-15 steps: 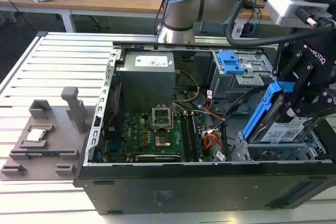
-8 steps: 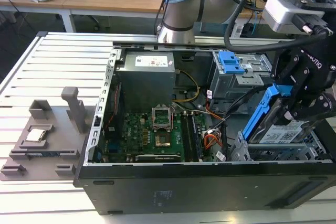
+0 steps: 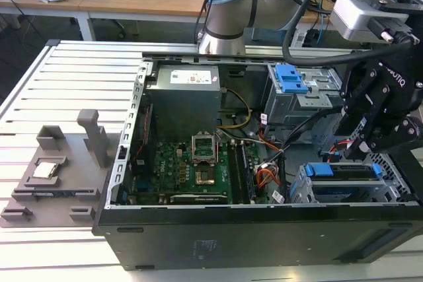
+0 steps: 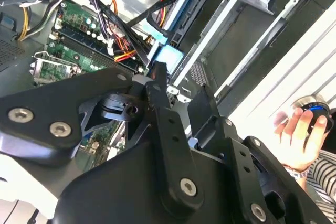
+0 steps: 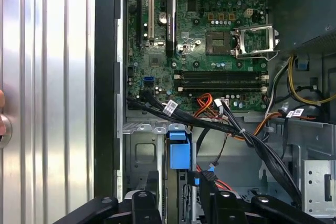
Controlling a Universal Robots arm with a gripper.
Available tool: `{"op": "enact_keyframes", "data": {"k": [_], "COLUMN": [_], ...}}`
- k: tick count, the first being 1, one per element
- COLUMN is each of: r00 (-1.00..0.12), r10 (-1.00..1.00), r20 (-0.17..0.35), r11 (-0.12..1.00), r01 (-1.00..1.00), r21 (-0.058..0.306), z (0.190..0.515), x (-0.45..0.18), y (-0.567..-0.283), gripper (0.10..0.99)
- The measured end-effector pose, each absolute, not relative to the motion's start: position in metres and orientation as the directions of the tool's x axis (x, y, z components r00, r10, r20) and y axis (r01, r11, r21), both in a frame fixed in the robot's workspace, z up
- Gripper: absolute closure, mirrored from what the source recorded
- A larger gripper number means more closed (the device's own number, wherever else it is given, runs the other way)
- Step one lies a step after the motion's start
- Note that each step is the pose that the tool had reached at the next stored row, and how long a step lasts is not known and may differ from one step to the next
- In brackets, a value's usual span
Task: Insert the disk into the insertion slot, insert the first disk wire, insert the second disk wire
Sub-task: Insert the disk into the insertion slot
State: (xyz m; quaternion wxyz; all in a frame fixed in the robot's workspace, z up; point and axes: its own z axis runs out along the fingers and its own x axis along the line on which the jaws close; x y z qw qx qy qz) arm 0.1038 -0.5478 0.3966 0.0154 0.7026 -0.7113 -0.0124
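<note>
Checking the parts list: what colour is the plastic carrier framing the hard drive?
Bright blue; the plastic carrier shows best in the exterior view.

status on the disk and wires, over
Gripper low over one end of the disk. Disk sits in the insertion slot, blue carrier tabs showing. Black cable bundle crosses just beside the slot.

Colours, open PC case.
Gripper (image 3: 353,148) black; disk (image 3: 344,176) beneath it silver, framed bright blue; motherboard (image 3: 192,163) green; wires (image 5: 203,102) orange-red.
</note>
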Motion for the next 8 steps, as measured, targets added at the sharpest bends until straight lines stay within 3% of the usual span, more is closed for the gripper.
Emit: {"op": "enact_keyframes", "data": {"k": [2,4,5,6,8], "r00": [-0.012,-0.012,-0.012,-0.012,-0.012], "r10": [-1.000,-1.000,-1.000,-1.000,-1.000], "r20": [0.005,0.005,0.005,0.005,0.005], "r11": [0.012,0.012,0.012,0.012,0.012], "r01": [-0.999,-0.999,-0.999,-0.999,-0.999], "r21": [0.039,0.039,0.039,0.039,0.039], "z": [0.3967,0.3966,0.3966,0.3967,0.3966], "x": [0.1038,0.1038,0.1038,0.1038,0.1038], "y": [-0.5478,-0.5478,-0.5478,-0.5478,-0.5478], "gripper": [0.725,0.910,0.910,0.973,0.980]}}
